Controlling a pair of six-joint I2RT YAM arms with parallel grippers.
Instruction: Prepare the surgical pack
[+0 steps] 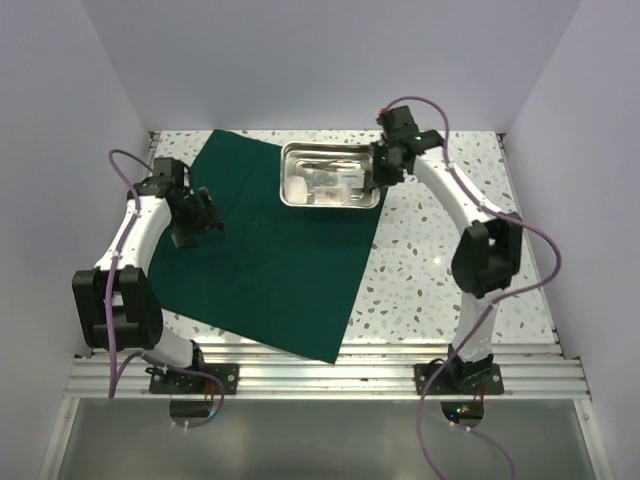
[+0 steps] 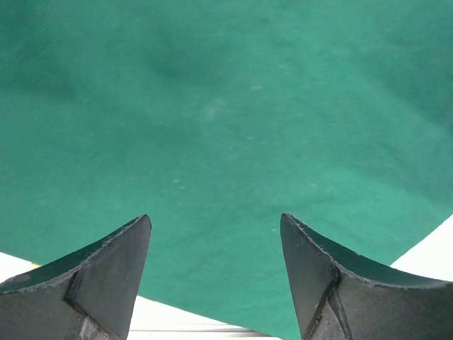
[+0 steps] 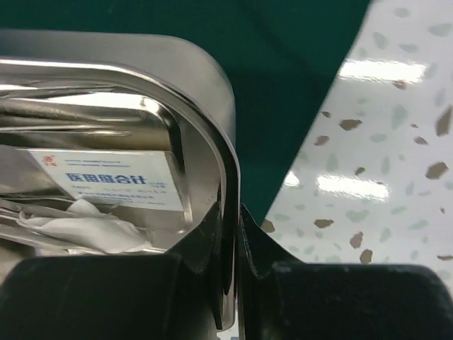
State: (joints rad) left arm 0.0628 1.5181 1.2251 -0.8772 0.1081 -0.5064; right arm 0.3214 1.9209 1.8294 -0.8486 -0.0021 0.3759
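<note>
A dark green cloth is seen spread flat across the speckled table, one corner reaching the near edge between the two arm bases. A shiny steel tray is held in the air above the far right corner of the cloth, its right end close to the cloth's right edge.

Inside the tray, thin metal instruments are laid lengthwise along the far side. A white packet with a printed label is lodged against the right wall, and crumpled white gauze is heaped just near of it. From above, the gauze and packet are shown as a pale patch in the middle of the tray floor.

The tray's right rim is pinched by the right gripper, one finger inside the wall and one outside, the jaws clamped on the metal.

The left gripper is held over the left part of the cloth, well apart from the tray. Its jaws are spread wide, and nothing is held between them.
</note>
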